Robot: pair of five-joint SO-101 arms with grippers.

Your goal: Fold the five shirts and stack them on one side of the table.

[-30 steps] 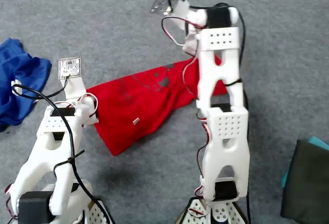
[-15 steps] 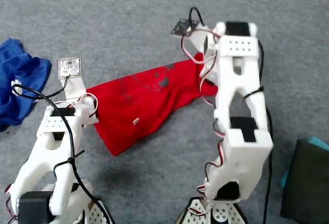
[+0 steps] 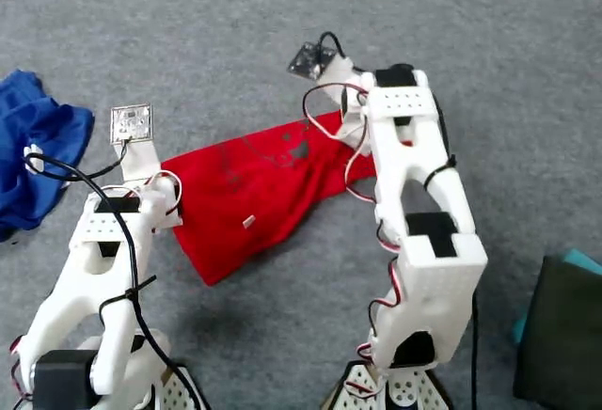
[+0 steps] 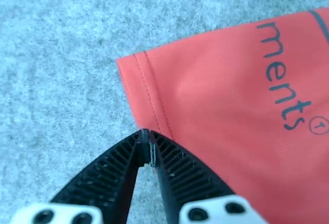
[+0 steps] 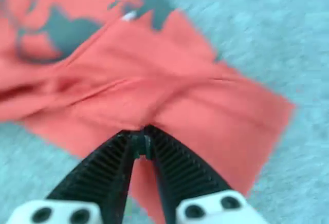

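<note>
A red shirt [image 3: 254, 180] with dark print lies spread and rumpled across the middle of the grey table. My left gripper [image 4: 146, 144] is shut and empty just over the red shirt's hemmed edge [image 4: 149, 106], at the shirt's left end in the high view. My right gripper [image 5: 141, 144] is shut and empty above a fold of the red shirt [image 5: 169, 95], at its right end under the right arm [image 3: 404, 175]. A crumpled blue shirt [image 3: 38, 147] lies at the table's left edge.
A dark folded garment [image 3: 564, 335] over a teal one sits at the table's right front corner. Grey carpet-like tabletop [image 3: 188, 43] stretches behind the red shirt. Cables loop around both arms.
The right arm swung right and then back left, its wrist now lower over the shirt's right end. The shirt's right edge shifted slightly. The left arm stayed put.
</note>
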